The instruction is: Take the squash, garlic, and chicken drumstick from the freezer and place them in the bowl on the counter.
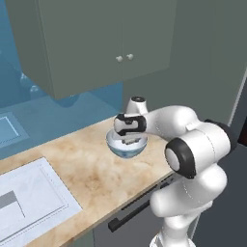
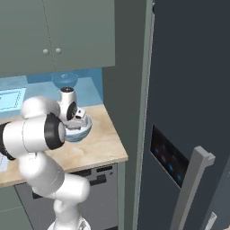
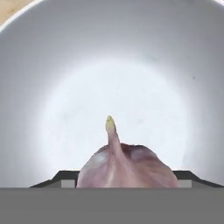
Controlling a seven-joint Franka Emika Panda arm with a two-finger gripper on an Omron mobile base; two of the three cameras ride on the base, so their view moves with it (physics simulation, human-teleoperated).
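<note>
Garlic [image 3: 127, 168] sits clamped between the part-open gripper [image 3: 124, 181] fingers, hanging just over the bowl's [image 3: 52, 87] white inside.

Legible text, labels, brands, numbers: none that I can read. The freezer [image 2: 188, 90] door carries a dark panel [image 2: 168, 159] with small blue glowing marks, too blurred for me to make out as characters.

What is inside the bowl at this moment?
In the hand view the garlic sits between the gripper's fingers over the bowl's white interior, otherwise bare. The bulb and gripper hide the part beneath them.
</note>
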